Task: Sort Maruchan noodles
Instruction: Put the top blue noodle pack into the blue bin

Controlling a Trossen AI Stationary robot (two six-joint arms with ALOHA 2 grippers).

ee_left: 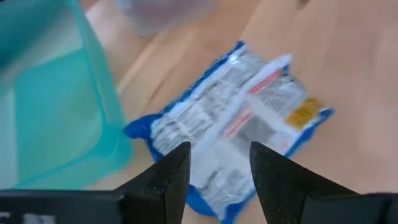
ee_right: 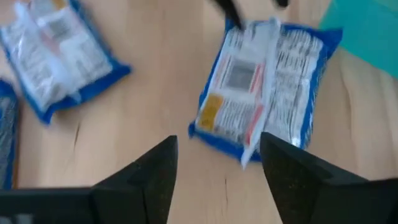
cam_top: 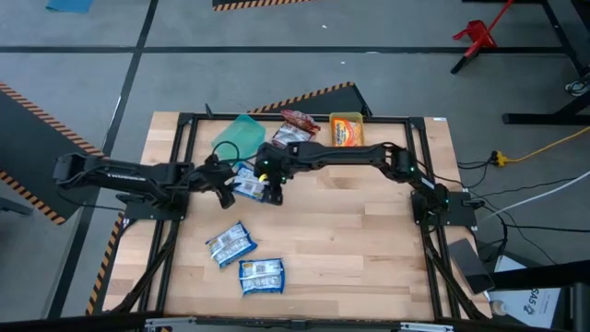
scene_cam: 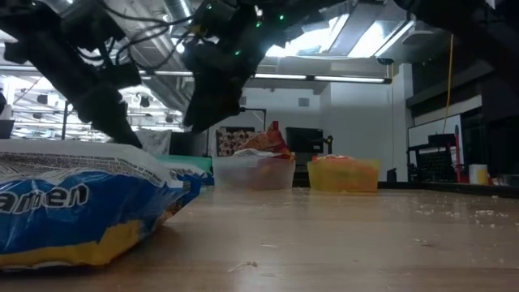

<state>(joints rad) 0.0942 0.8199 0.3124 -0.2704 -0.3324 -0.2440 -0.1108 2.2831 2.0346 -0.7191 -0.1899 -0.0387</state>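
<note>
High view: sort is partway. Orange packet (cam_top: pixel 347 130) sits in the yellow bin (cam_top: pixel 347 116) and red packets (cam_top: pixel 297 123) in the clear bin (cam_top: pixel 286 138), both at the desk's far edge; the green bin (cam_top: pixel 241 136) beside them looks empty, though arms partly cover it. Three blue packets remain on the desk (cam_top: pixel 369 249) — one (cam_top: pixel 247 184) just beside the green bin, two more (cam_top: pixel 230 243) (cam_top: pixel 262 275) near the front edge. Left hand (cam_top: pixel 228 181) and right hand (cam_top: pixel 274 189) both hover over the first blue packet, fingers apart, holding nothing.
</note>
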